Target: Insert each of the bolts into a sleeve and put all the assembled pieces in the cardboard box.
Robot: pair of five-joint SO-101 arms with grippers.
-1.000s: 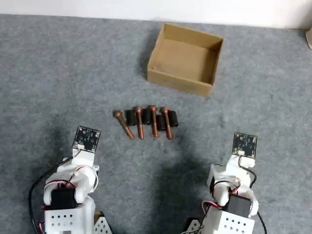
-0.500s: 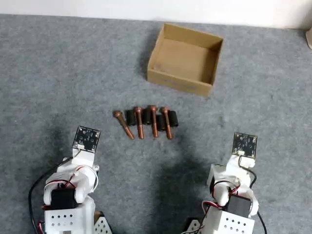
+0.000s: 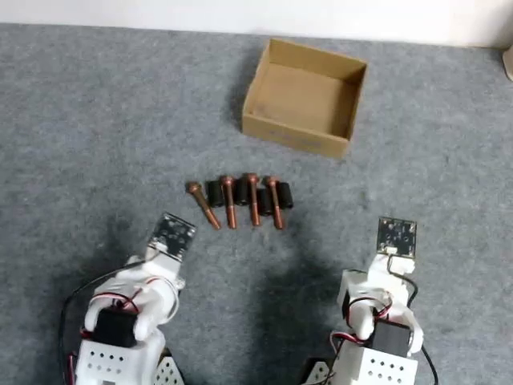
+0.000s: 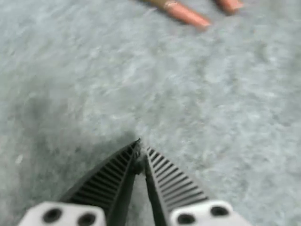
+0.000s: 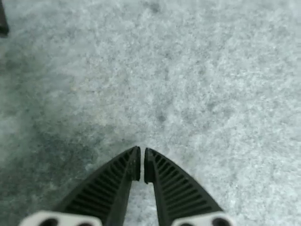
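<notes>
Several copper-coloured bolts (image 3: pixel 230 201) lie side by side on the grey carpet mid-table, with black sleeves (image 3: pixel 215 192) between their heads. The cardboard box (image 3: pixel 304 97) stands open beyond them, with nothing in it. My left arm (image 3: pixel 172 234) sits on the near left, angled toward the bolts; its gripper (image 4: pixel 141 153) is shut and holds nothing, with two bolt tips (image 4: pixel 186 15) a short way ahead. My right arm (image 3: pixel 397 237) is at the near right. Its gripper (image 5: pixel 141 162) is shut over bare carpet.
Grey carpet (image 3: pixel 96 120) covers the whole table. A white wall edge runs along the far side. Both arm bases (image 3: pixel 120 353) stand at the near edge.
My left arm has swung right toward the bolts. My right arm has barely moved. Bolts, sleeves and box lie as before.
</notes>
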